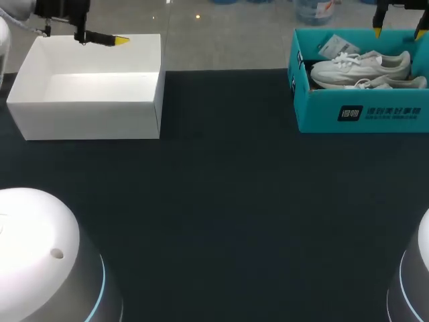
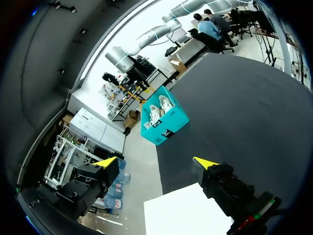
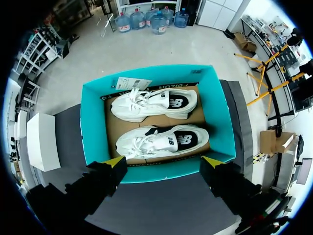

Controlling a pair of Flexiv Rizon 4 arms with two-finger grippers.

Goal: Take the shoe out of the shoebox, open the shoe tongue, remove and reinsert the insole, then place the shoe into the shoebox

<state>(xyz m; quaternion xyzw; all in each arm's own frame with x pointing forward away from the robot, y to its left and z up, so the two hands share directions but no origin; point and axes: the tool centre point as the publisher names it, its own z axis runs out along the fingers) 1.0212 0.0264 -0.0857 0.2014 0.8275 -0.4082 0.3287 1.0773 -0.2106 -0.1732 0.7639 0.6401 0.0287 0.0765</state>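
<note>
Both white shoes [image 3: 156, 105] lie in the teal shoebox [image 3: 93, 132]. The right gripper [image 3: 164, 160] hovers above, fingers spread, empty; the left gripper's [image 2: 154, 160] likewise. This fits either taking out or just returned.

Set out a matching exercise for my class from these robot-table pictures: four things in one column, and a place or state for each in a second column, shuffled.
Things
1. teal cardboard shoebox
2. pair of white lace-up sneakers
3. plain white open box
4. left gripper

Places or states
A. lying side by side inside the teal box
B. at the table's far right, lid off
C. open, poised above the white box
D. at the table's far left, holding nothing

Pairs: 1-B, 2-A, 3-D, 4-C
</note>
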